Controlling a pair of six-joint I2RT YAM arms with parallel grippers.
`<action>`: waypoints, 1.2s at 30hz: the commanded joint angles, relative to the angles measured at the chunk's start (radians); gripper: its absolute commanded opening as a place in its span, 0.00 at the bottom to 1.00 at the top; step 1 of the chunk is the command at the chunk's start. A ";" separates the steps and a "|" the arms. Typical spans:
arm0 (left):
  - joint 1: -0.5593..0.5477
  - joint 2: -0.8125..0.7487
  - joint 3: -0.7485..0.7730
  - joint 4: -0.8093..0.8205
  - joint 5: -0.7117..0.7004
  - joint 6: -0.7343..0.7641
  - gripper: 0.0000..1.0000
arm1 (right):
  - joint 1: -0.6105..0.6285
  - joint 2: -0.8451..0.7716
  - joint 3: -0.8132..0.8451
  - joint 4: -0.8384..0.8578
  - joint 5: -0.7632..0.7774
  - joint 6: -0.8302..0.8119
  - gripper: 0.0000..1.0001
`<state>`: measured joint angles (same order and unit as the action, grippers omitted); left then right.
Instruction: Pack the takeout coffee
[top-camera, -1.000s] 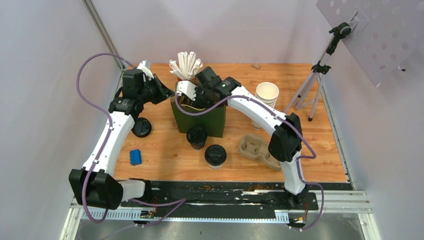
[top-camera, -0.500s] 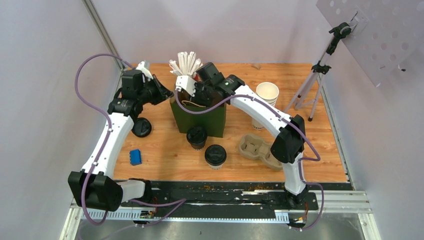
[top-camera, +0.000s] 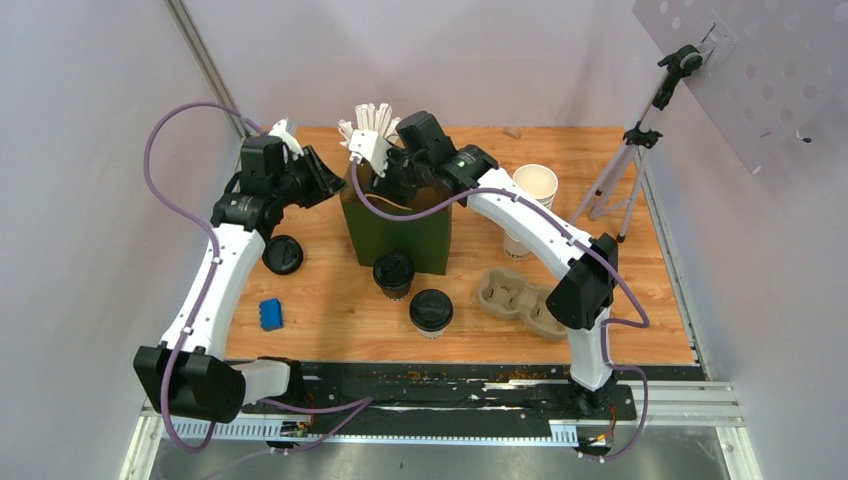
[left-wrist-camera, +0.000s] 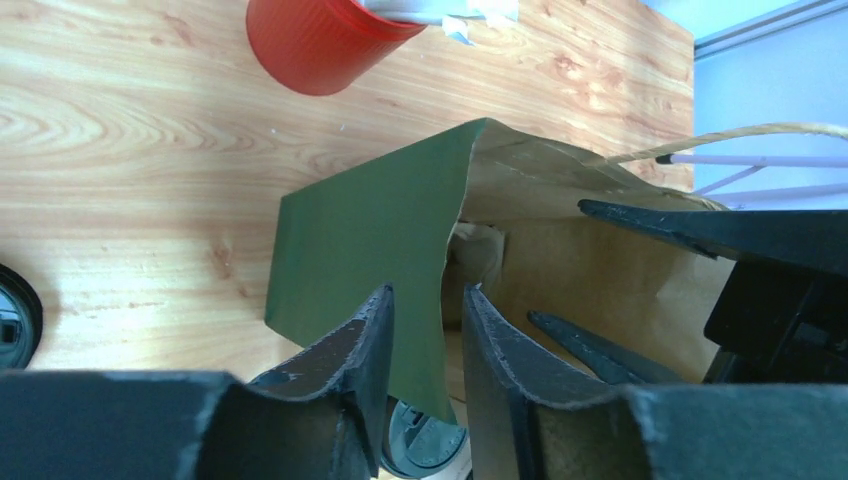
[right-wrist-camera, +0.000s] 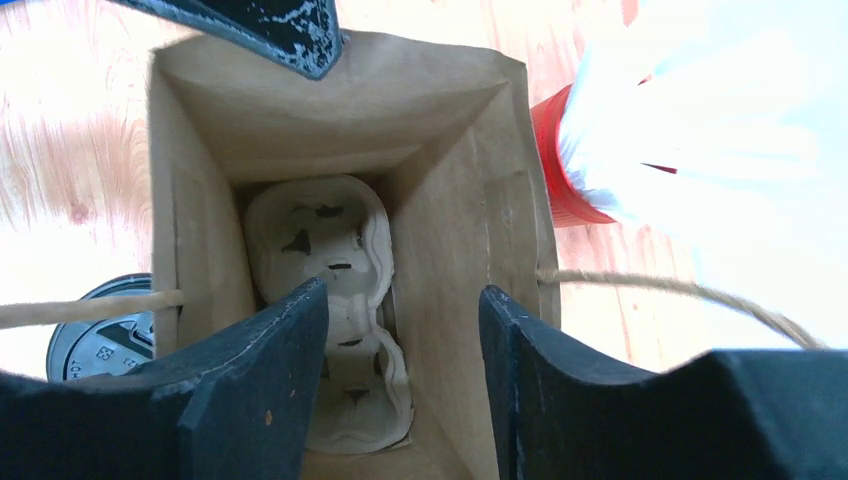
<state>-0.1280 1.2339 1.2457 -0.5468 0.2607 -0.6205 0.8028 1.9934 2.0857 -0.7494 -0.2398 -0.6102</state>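
Note:
Two takeout coffees, white cups with black lids, stand in front of the green paper bag (top-camera: 398, 238): one (top-camera: 394, 272) against it, one (top-camera: 431, 309) nearer. My left gripper (top-camera: 333, 183) is at the bag's left rim; its jaws (left-wrist-camera: 428, 290) stand slightly open astride the bag's green wall (left-wrist-camera: 365, 250), with a coffee lid (left-wrist-camera: 425, 450) below. My right gripper (top-camera: 388, 178) hovers open over the bag's mouth, nothing between its fingers (right-wrist-camera: 402, 290). At the bag's bottom lies a pale pulp cup carrier (right-wrist-camera: 325, 240). Three coffee lids show outside the bag.
A red cup of wrapped straws (top-camera: 368, 128) stands right behind the bag. A loose black lid (top-camera: 283, 254) and a blue block (top-camera: 270, 314) lie left. A second pulp carrier (top-camera: 515, 300), a stack of white cups (top-camera: 533, 190) and a tripod (top-camera: 625, 170) are right.
My left gripper's jaws have parted on the bag's left rim. My right gripper has lifted up and back out of the bag's mouth. The cups have not moved.

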 joint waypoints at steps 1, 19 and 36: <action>0.005 -0.021 0.073 -0.018 -0.039 0.007 0.45 | 0.006 -0.088 0.048 0.077 0.031 0.087 0.60; 0.002 0.132 0.168 -0.093 0.058 0.134 0.48 | 0.006 -0.218 0.052 0.004 0.149 0.352 1.00; 0.002 0.116 0.348 -0.324 -0.104 0.148 0.81 | -0.001 -0.418 -0.067 -0.181 0.275 0.581 0.98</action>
<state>-0.1284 1.3869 1.5047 -0.7700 0.2428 -0.4835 0.8040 1.6726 2.0476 -0.8597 -0.0250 -0.1257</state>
